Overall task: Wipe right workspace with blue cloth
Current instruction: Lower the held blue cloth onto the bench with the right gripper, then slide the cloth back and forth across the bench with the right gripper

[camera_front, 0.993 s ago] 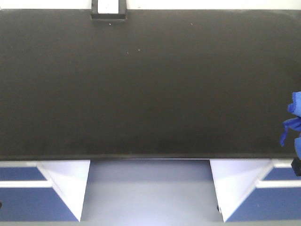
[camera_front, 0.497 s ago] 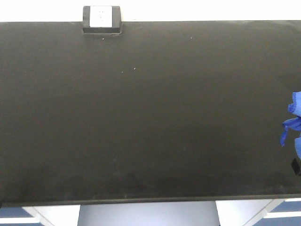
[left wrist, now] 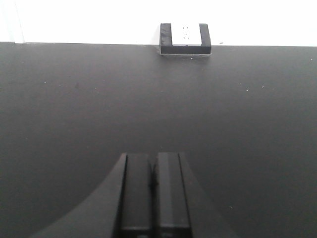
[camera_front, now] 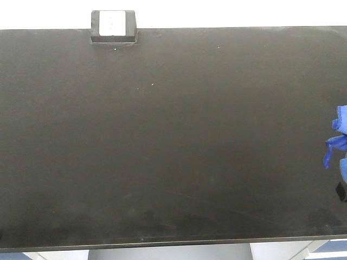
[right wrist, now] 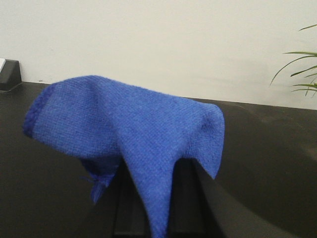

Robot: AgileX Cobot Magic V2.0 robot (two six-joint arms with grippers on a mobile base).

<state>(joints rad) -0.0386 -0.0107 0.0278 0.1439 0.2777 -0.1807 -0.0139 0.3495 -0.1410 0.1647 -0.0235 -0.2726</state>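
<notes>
Wide matte black bench (camera_front: 162, 135) against a white wall (right wrist: 148, 39), with a small black box (camera_front: 113, 26) at its back edge. At the bench's right end, the right gripper (right wrist: 159, 198) pinches the cloth (right wrist: 133, 129). The left gripper (left wrist: 154, 188) has its jaws pressed together, holding nothing.

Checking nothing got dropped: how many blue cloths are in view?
1. The blue cloth hangs pinched in the right tool, at the right edge of the benchtop in the front view. Others could lie outside the frames.
</notes>
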